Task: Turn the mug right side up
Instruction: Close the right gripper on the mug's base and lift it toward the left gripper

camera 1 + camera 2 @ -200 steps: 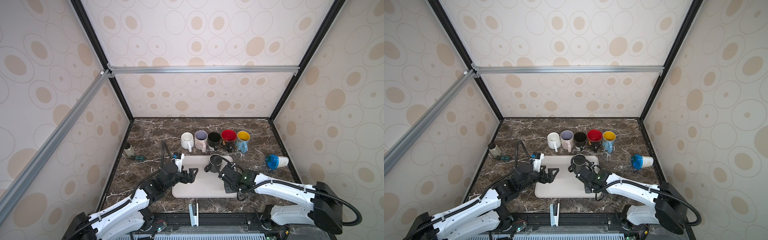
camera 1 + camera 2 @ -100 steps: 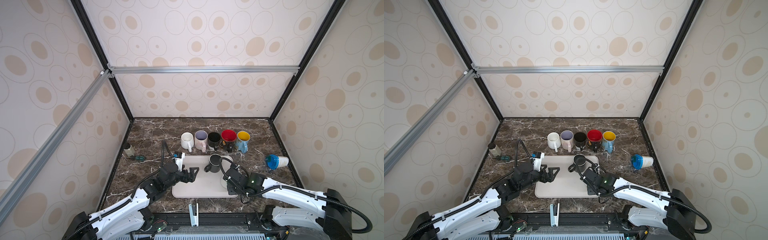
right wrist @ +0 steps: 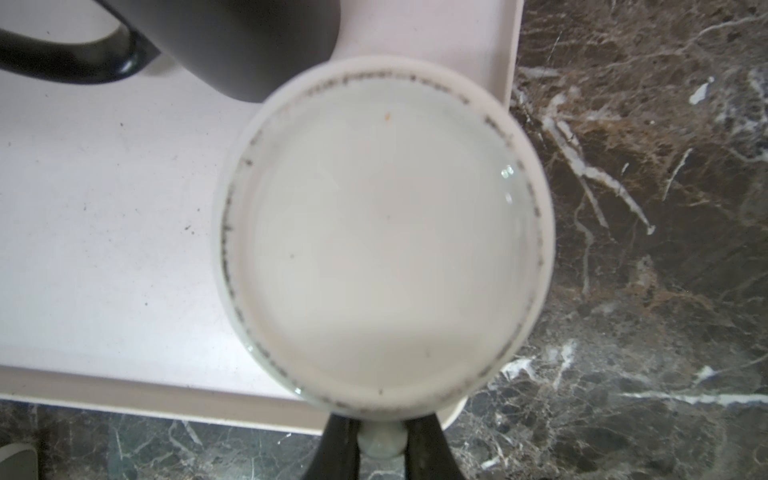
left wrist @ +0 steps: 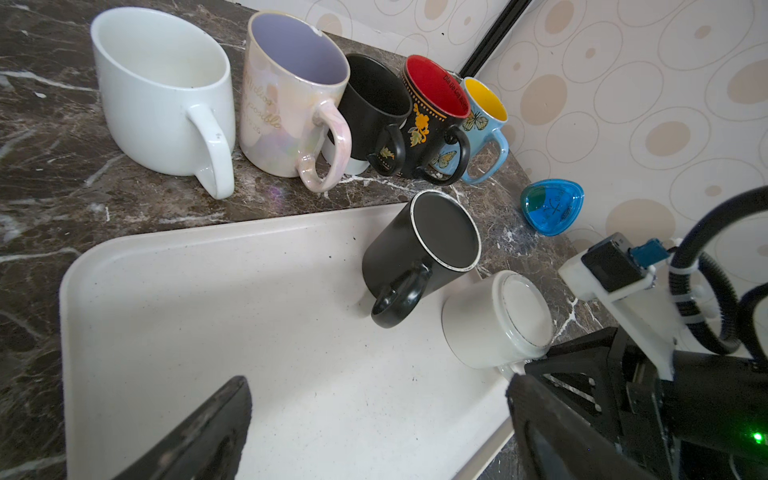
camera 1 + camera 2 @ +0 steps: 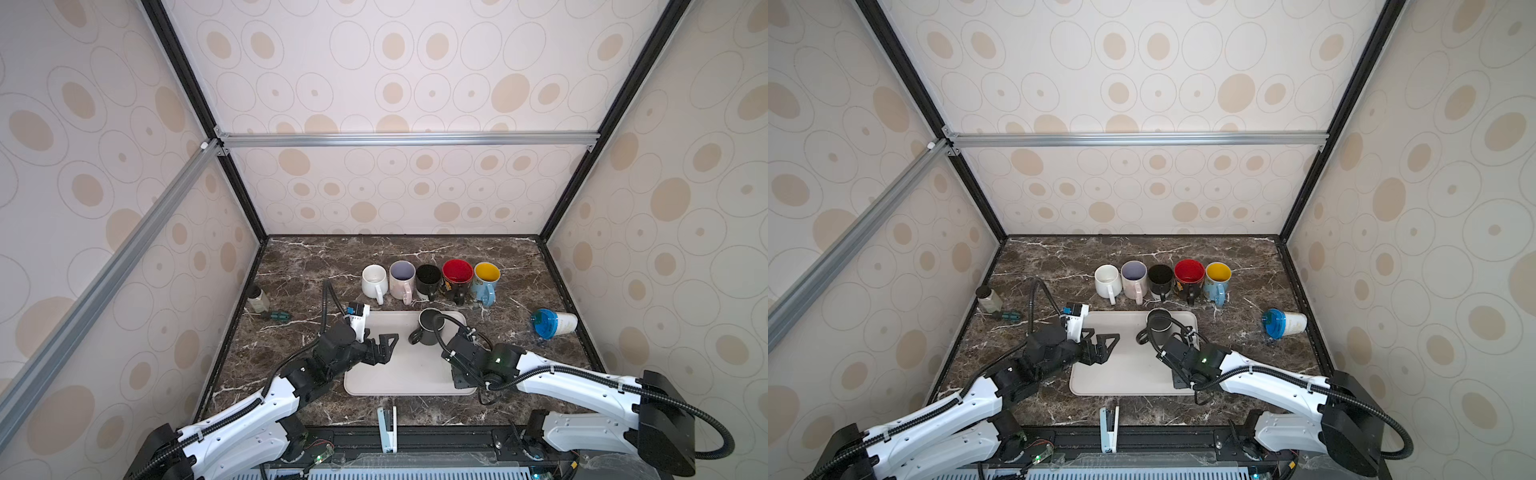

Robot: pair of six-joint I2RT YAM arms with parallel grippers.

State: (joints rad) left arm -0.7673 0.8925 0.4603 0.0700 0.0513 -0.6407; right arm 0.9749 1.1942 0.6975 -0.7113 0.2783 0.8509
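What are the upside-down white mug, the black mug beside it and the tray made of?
White mug: likely glazed ceramic; shiny, with a rough speckled ring around its base. Black mug: probably ceramic too, matte dark coat, pale bare ring on its base. Tray: maybe hard plastic; smooth cream surface with tiny specks, but I can't be sure.

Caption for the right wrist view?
Right gripper shut on the handle of the upside-down white mug, at the tray's corner beside a black mug.
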